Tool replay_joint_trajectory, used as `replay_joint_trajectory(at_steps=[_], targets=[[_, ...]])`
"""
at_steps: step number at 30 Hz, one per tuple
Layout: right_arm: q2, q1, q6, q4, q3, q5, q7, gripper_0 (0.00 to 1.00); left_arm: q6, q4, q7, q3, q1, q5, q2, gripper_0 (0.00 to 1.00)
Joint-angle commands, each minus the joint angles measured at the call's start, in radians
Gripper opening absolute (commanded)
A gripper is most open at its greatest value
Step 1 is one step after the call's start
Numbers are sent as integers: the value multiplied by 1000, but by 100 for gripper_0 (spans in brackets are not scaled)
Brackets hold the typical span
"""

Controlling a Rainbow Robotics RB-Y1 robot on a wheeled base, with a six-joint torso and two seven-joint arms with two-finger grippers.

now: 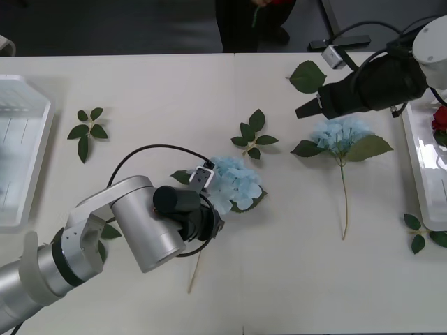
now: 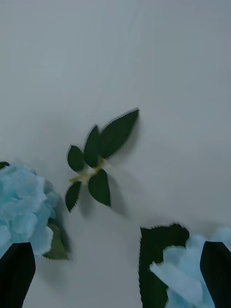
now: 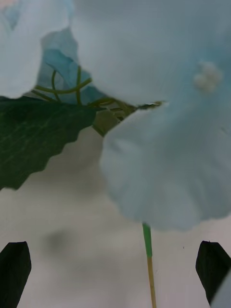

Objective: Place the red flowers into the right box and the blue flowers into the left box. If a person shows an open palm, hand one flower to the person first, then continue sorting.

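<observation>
Blue flower [image 3: 159,144], left pincer [image 3: 115,274] agape astride stem [image 3: 149,260]

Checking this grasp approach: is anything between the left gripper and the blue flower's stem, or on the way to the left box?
Nothing visible blocks either. The left gripper is open, straddling the stem of the blue flower just below the bloom. Between it and the left box only a loose leaf sprig lies flat on the table.

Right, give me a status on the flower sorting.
Done: a red flower lies in the right box. In hand: the left gripper, fingers open, straddles one blue flower's stem. Left: a second blue flower below the open right gripper; the left box holds none.
</observation>
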Motion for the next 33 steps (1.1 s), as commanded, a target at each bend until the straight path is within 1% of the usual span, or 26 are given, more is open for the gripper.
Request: replay_joint_trajectory(at_steps=[1,7,8,9,11,12,13,14,15,17,20,25,27,31,33], targets=[[-88,87,29,-160,-9,129,-166,100,-40,52,45,-30,-59,-13,-52,100],[-131,182,61,-310,-9,284,-366,100,-62,84,50,-39,-63,-13,-69,100],[-138,200,58,-333,-9,311,-405,100,-62,84,50,-39,-65,-13,-68,94],[-142,209,55,-344,-9,323,-422,100,-62,83,50,-39,-65,-13,-69,84],[-151,246,55,-389,-9,374,-494,100,-62,84,50,-42,-65,-13,-69,38],[-154,255,53,-399,-9,385,-507,100,-62,84,51,-42,-65,-11,-69,28],[-158,277,50,-422,-10,414,-534,100,-60,84,53,-42,-65,-11,-69,13],[-165,298,44,-442,-13,443,-562,100,-62,84,54,-42,-65,-13,-69,3],[-166,307,42,-450,-13,455,-574,100,-62,84,56,-42,-63,-11,-69,1],[-166,340,41,-473,-13,511,-611,100,-62,84,59,-40,-65,-19,-69,0],[-145,358,47,-476,-13,557,-640,100,-62,86,60,-40,-65,-26,-69,0],[-77,364,67,-475,-13,661,-708,100,-62,87,64,-42,-65,-29,-64,0],[-39,366,78,-475,-10,732,-740,100,-62,86,64,-42,-66,-36,-60,0],[9,366,85,-475,-10,796,-778,100,-62,81,64,-42,-75,-36,-48,0],[30,364,85,-475,-13,810,-786,100,-62,55,67,-40,-78,-29,-26,0]])
